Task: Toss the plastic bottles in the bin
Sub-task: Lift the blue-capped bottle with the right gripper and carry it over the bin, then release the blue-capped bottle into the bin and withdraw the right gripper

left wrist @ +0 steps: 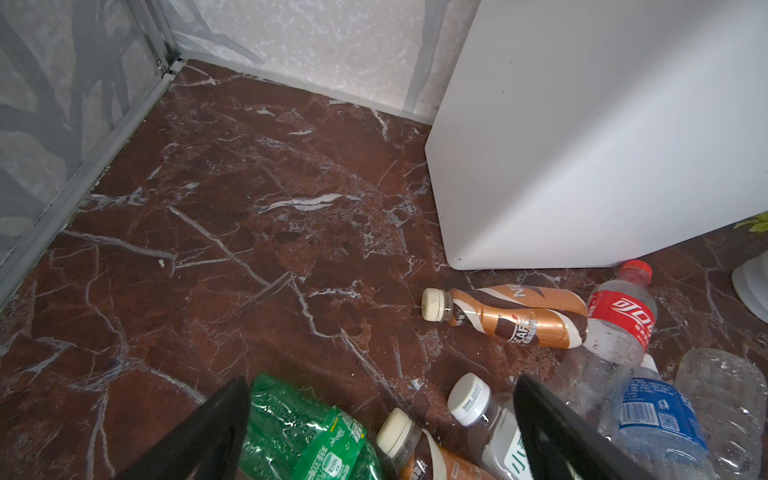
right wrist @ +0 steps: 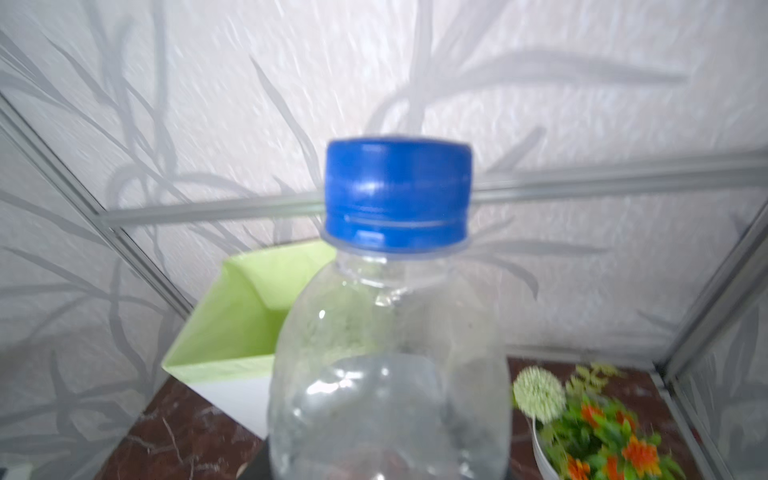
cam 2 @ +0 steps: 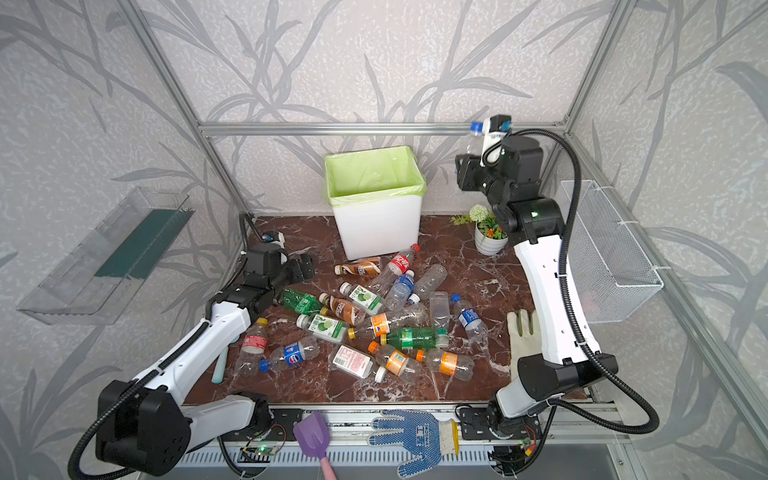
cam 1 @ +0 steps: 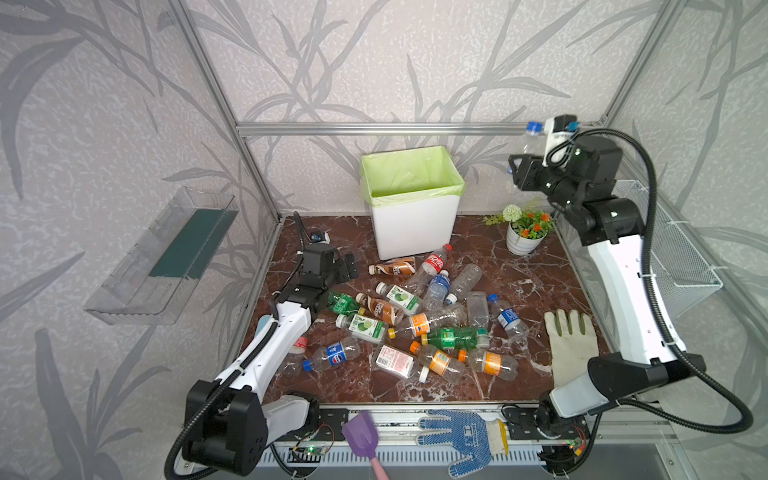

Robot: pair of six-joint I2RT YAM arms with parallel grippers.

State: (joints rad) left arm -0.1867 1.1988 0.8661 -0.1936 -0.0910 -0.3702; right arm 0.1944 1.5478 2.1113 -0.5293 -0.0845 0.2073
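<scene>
Several plastic bottles (cam 1: 415, 320) lie heaped on the dark marble floor in both top views, clear, green and brown. The white bin (cam 1: 415, 224) with a green liner stands behind them at the back wall. My right gripper (cam 1: 516, 166) is raised high to the right of the bin, shut on a clear bottle with a blue cap (right wrist: 390, 374). This bottle (cam 1: 528, 143) stands upright in the jaws. My left gripper (left wrist: 382, 399) hangs open and low at the heap's left edge, over a green bottle (left wrist: 299, 432) and a brown bottle's cream cap (left wrist: 395, 430). It holds nothing.
A small white flower pot (cam 1: 524, 239) stands right of the bin, below the raised right arm. A white glove (cam 1: 571, 345) lies at the right. A wire mesh basket (cam 1: 673, 257) hangs on the right wall. A blue dotted glove (cam 1: 457, 436) and a purple scoop (cam 1: 361, 436) lie on the front rail.
</scene>
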